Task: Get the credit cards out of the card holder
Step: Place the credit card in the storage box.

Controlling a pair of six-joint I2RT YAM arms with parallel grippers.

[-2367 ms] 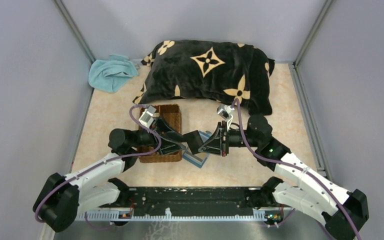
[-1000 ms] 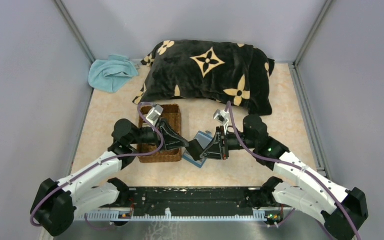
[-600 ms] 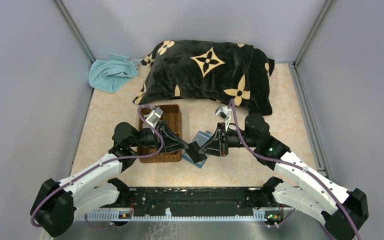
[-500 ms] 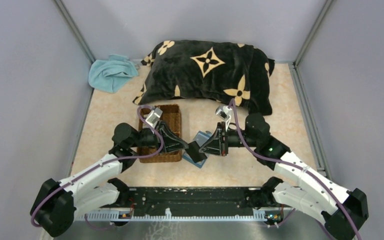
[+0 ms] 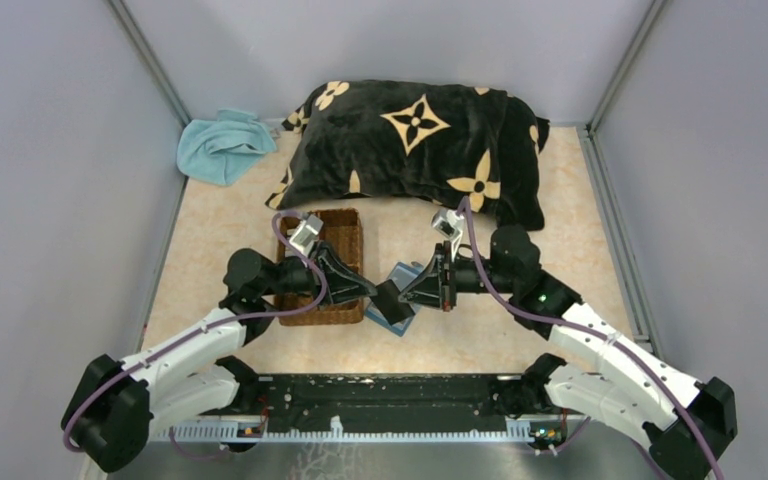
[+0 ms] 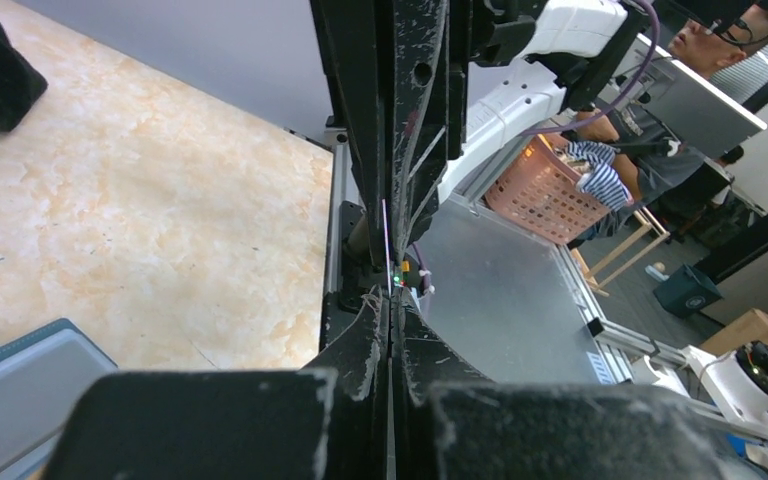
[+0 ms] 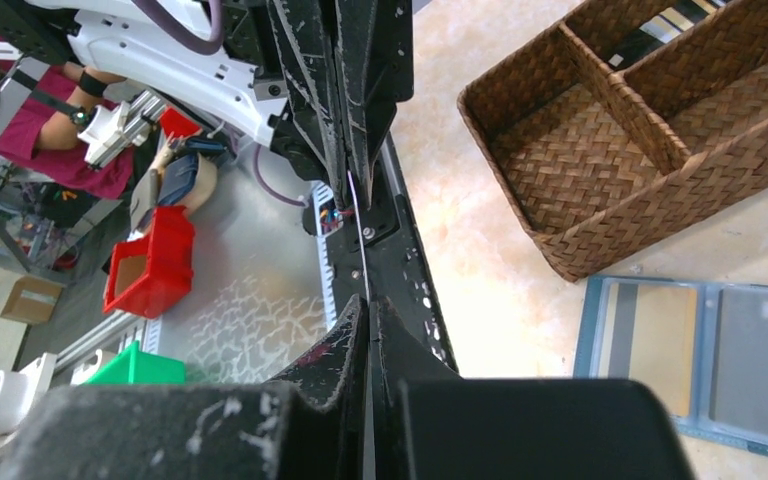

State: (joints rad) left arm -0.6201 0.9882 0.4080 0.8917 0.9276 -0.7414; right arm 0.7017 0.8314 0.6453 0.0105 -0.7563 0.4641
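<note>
Pinching one dark credit card from both sides: L gripper comes in from 9 o'clock, R gripper from 3 o'clock, each w/ fingers clamped flat on it. Both wrist views show the card edge-on, a thin line running btwn the two pairs of closed fingers. Card sits over the card holder, which lies open and flat on the table near ctr, approx 6 o'clock from the black floral pillow. Inside the holder: tan card in one pocket; grey panel on the other side, card or lining can't tell. Brown woven tray is just beside the holder at its 9 o'clock, partly under the L arm. Teal cloth is at 11 o'clock on the table, next to the pillow's left end.
</note>
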